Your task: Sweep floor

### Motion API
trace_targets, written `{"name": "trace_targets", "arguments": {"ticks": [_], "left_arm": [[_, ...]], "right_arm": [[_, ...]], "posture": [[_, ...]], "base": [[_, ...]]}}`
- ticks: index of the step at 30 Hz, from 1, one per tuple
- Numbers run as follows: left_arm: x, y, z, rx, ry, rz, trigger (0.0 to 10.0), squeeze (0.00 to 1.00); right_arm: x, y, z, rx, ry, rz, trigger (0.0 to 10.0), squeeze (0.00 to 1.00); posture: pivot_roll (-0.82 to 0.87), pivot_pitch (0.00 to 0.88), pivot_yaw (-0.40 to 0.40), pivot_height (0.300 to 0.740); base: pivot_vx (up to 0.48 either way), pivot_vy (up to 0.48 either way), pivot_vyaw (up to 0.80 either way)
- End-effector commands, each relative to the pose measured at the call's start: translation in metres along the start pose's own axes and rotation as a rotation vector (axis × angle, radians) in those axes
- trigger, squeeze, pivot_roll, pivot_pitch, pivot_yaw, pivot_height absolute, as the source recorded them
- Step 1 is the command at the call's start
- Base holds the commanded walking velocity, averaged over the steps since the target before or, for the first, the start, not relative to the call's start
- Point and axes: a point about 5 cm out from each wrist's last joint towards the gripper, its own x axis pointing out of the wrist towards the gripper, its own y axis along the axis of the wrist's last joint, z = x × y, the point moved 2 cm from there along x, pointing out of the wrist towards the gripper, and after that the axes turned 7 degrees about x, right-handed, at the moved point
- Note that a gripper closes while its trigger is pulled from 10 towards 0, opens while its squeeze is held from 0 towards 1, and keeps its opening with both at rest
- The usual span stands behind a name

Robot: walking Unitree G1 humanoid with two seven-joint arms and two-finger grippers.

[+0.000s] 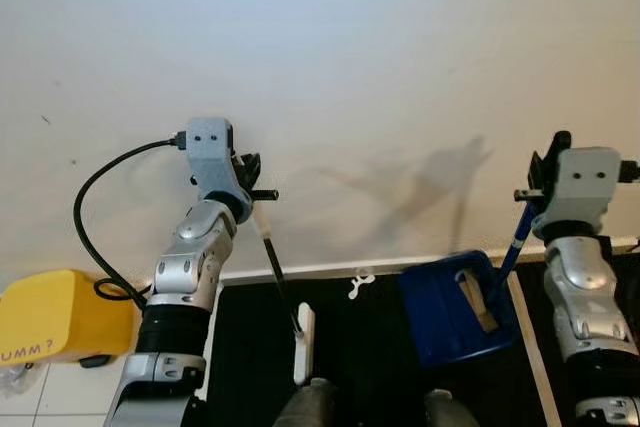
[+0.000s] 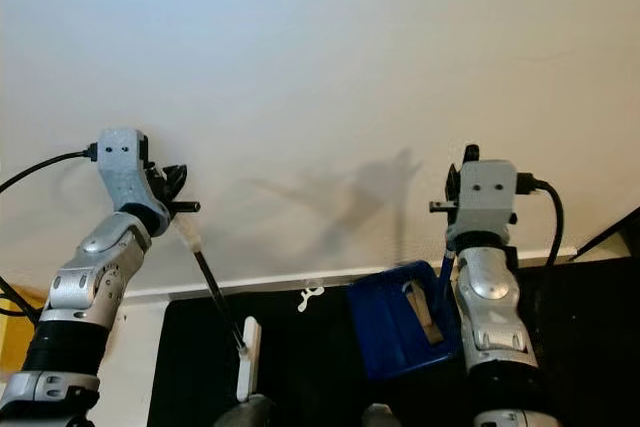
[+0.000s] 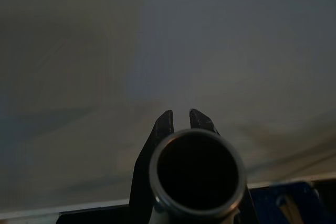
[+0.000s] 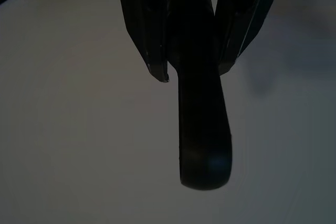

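In the left eye view, the left pincer [image 1: 256,179] is seen at centre left of the frame, raised before a pale wall [image 1: 350,57], its fingers clamped on the top of a broom handle [image 1: 275,265]. The handle is thin and black with a short white section near the grip; it slants down to the lower centre, where it meets a narrow white broom head [image 1: 303,343] lying on the dark floor [image 1: 365,347]. At the right, the right pincer [image 1: 540,179] is closed on the blue stick [image 1: 513,245] of a dark blue dustpan [image 1: 455,307], which sits at lower right centre, tilted, against the white skirting [image 1: 320,271]. A yellow box [image 1: 60,315] is seen at lower left, with a black cable [image 1: 85,237] looping above it.

In the right eye view, the same layout is shown, shifted leftwards.

In the left wrist view, a round, dark, hollow tube end [image 3: 197,170] with a silvery rim is seen at lower centre, gripped between black fingers [image 3: 165,124].

In the right wrist view, a dark rounded handle end [image 4: 202,129] is held between two black fingers [image 4: 144,24], reaching from the top to the lower centre.
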Motion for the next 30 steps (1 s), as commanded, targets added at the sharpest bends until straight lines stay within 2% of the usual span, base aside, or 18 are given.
{"name": "trace_targets", "arguments": {"ticks": [1,7,8,9,11,14,18,19,21,22,24,25,29,30], "left_arm": [[-0.002,-0.008,-0.003,-0.019,0.022,-0.009,10.0,0.0],[0.003,-0.006,0.002,-0.023,0.017,0.012,10.0,0.0],[0.003,-0.006,0.003,-0.032,0.015,0.013,10.0,0.01],[0.005,-0.004,0.003,-0.048,0.012,0.019,10.0,0.09],[0.009,0.003,0.002,-0.103,0.024,0.043,10.0,0.1],[0.013,0.008,0.0,-0.132,0.053,0.071,10.0,0.1],[0.019,0.009,-0.001,-0.115,0.098,0.095,10.0,0.13],[0.022,0.01,-0.001,-0.111,0.11,0.103,10.0,0.18],[0.027,0.011,0.0,-0.115,0.127,0.111,10.0,0.2],[0.03,0.01,0.001,-0.108,0.133,0.111,10.0,0.26],[0.031,0.01,0.002,-0.102,0.135,0.11,10.0,0.26],[0.034,0.009,0.002,-0.08,0.147,0.11,10.0,0.3],[0.037,0.009,0.004,-0.068,0.149,0.111,10.0,0.3],[0.038,0.009,0.006,-0.039,0.142,0.117,10.0,0.34]], "right_arm": [[-0.003,-0.005,-0.008,0.008,-0.002,0.014,10.0,0.0],[-0.007,-0.011,-0.017,0.024,-0.035,0.025,10.0,0.0],[-0.007,-0.011,-0.017,0.023,-0.042,0.031,10.0,0.0],[-0.006,-0.009,-0.017,0.023,-0.046,0.041,10.0,0.0],[-0.004,-0.006,-0.018,0.029,-0.05,0.061,10.0,0.0],[-0.002,-0.005,-0.02,0.034,-0.042,0.073,10.0,0.0],[-0.001,-0.004,-0.026,0.039,-0.017,0.089,10.0,0.0],[-0.001,-0.002,-0.03,0.04,0.002,0.099,10.0,0.0],[-0.001,0.0,-0.036,0.043,0.034,0.113,10.0,0.0],[-0.001,0.001,-0.04,0.042,0.052,0.117,10.0,0.0],[-0.002,0.0,-0.043,0.041,0.061,0.119,10.0,0.0],[-0.003,0.0,-0.049,0.038,0.084,0.121,10.0,0.0],[-0.004,0.001,-0.054,0.038,0.093,0.127,10.0,0.0],[-0.004,0.001,-0.055,0.039,0.096,0.129,10.0,0.0]], "posture": [[0.1,0.373,0.178,0.74],[0.12,0.378,0.185,0.74],[0.12,0.378,0.185,0.74],[0.12,0.38,0.188,0.74],[0.13,0.382,0.189,0.74],[0.12,0.381,0.189,0.74],[0.12,0.383,0.19,0.74],[0.11,0.386,0.195,0.74],[0.1,0.389,0.199,0.74],[0.1,0.394,0.203,0.74],[0.1,0.394,0.203,0.74],[0.08,0.41,0.211,0.74],[0.08,0.418,0.216,0.74],[0.08,0.422,0.218,0.74]], "base": [[0.0,0.0,0.0],[0.0,0.0,0.0],[0.0,0.0,0.0],[0.0,0.0,0.0],[0.0,0.0,0.0],[0.0,0.0,0.0],[0.0,0.0,0.0],[0.0,0.0,0.0],[0.0,0.0,0.0],[0.0,0.0,0.0],[0.0,0.0,0.0],[0.0,0.0,0.0],[0.0,0.0,0.0],[0.0,0.0,0.0]]}}
